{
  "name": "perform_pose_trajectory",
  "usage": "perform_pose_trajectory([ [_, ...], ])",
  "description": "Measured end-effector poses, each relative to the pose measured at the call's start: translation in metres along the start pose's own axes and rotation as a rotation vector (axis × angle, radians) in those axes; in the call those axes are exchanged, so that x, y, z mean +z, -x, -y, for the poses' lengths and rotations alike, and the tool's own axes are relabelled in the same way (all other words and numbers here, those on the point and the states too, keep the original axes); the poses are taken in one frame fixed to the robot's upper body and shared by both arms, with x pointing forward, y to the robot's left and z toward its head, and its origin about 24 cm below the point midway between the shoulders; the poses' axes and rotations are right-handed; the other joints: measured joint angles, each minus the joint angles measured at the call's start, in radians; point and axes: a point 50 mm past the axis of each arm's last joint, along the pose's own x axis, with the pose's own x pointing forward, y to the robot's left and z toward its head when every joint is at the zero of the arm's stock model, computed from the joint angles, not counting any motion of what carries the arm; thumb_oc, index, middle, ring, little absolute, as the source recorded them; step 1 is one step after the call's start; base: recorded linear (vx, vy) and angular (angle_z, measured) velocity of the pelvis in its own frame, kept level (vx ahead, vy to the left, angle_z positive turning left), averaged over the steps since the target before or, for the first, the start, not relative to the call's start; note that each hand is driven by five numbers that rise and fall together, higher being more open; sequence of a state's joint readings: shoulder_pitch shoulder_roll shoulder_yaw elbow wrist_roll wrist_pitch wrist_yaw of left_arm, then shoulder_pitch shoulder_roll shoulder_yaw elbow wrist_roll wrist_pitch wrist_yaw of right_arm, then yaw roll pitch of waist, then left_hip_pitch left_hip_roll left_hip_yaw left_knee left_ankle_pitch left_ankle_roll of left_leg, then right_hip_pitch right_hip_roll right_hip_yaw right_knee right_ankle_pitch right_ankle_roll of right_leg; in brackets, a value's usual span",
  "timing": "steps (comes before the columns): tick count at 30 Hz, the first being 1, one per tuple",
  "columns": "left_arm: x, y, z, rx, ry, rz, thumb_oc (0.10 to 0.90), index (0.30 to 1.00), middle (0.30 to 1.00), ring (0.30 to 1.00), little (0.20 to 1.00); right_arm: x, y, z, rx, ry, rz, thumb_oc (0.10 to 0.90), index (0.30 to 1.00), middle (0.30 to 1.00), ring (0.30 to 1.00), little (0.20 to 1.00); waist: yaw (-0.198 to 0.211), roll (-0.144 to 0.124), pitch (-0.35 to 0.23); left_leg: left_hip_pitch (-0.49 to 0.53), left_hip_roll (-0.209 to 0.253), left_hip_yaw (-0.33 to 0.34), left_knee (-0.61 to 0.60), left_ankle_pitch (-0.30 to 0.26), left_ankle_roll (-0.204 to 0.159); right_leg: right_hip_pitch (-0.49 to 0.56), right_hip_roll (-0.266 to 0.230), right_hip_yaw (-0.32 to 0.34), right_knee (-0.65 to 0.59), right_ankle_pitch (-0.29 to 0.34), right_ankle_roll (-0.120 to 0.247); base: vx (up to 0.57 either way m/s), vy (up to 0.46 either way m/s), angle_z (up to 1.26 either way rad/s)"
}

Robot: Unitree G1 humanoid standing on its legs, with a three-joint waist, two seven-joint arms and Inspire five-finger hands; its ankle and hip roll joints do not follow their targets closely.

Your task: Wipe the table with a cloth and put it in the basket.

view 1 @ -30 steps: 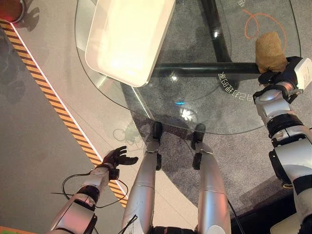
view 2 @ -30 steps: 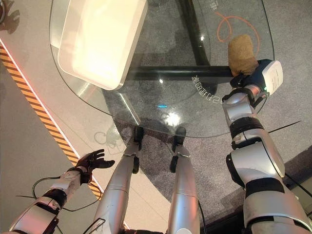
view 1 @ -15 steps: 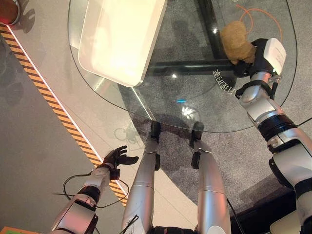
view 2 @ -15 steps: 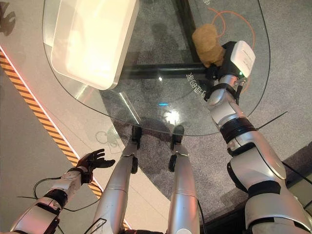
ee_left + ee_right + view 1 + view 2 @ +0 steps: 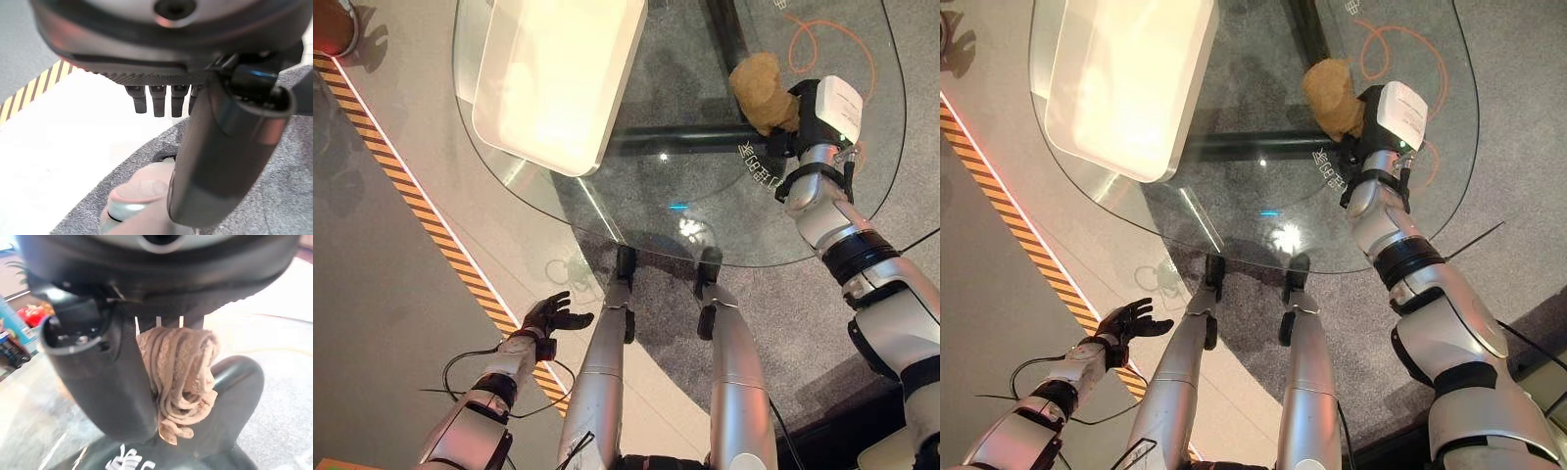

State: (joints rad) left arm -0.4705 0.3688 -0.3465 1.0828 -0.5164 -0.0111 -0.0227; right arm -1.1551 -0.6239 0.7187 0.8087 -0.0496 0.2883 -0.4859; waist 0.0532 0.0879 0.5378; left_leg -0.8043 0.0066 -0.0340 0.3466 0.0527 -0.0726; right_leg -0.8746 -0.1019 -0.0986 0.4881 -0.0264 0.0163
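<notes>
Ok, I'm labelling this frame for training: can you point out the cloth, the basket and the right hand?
cloth (image 5: 759, 86), left eye view, middle of the bunched tan fabric.
basket (image 5: 607, 137), left eye view, its white near rim.
right hand (image 5: 800, 110), left eye view, dark palm behind the cloth.

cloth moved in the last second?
Yes. The right hand has dragged the cloth across the glass table toward the white basket, leaving the orange loop behind.

A crumpled tan terry cloth (image 5: 762, 90) sits bunched on the round glass table (image 5: 705, 215), pinched in the right hand (image 5: 800, 117), protruding beyond its fingers.
</notes>
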Motion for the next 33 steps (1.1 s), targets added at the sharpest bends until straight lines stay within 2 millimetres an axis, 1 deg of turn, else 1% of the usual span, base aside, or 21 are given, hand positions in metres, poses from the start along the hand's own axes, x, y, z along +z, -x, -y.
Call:
perform_pose_trajectory([
  [7, 0.000, 0.000, 0.003, 0.000, 0.003, 0.002, 0.800, 0.900, 0.900, 0.900, 0.900, 0.010, 0.002, -0.006, 0.043, 0.047, 0.059, 0.100, 0.300, 0.300, 0.300, 0.200, 0.000, 0.005, -0.003, 0.004, 0.004, 0.000, -0.010, 0.005, -0.007, 0.000, 0.003, -0.002, 0.001, -0.004, 0.002, 0.00, 0.000, 0.00],
  [18, 0.000, -0.001, 0.004, 0.002, 0.001, 0.000, 0.800, 0.900, 0.900, 0.900, 0.900, 0.032, 0.025, -0.031, 0.170, 0.063, 0.207, 0.100, 0.300, 0.300, 0.300, 0.200, 0.000, 0.011, -0.007, 0.017, 0.010, -0.001, -0.031, 0.010, -0.016, -0.004, 0.007, -0.005, 0.015, -0.021, -0.009, 0.00, 0.000, 0.00],
  [27, 0.000, -0.001, 0.005, 0.002, -0.003, 0.001, 0.800, 0.900, 0.900, 0.900, 0.900, 0.036, 0.027, -0.035, 0.190, 0.068, 0.235, 0.100, 0.300, 0.300, 0.300, 0.200, 0.000, 0.011, -0.007, 0.017, 0.010, -0.001, -0.032, 0.010, -0.016, -0.004, 0.006, -0.006, 0.016, -0.022, -0.008, 0.00, 0.000, 0.00],
  [33, 0.000, -0.001, 0.005, 0.001, -0.012, 0.002, 0.800, 0.900, 0.900, 0.900, 0.900, 0.039, 0.034, -0.042, 0.220, 0.069, 0.260, 0.100, 0.300, 0.300, 0.300, 0.200, 0.000, 0.011, -0.007, 0.017, 0.010, -0.001, -0.031, 0.010, -0.016, -0.004, 0.006, -0.006, 0.017, -0.022, -0.009, 0.00, 0.000, 0.00],
])
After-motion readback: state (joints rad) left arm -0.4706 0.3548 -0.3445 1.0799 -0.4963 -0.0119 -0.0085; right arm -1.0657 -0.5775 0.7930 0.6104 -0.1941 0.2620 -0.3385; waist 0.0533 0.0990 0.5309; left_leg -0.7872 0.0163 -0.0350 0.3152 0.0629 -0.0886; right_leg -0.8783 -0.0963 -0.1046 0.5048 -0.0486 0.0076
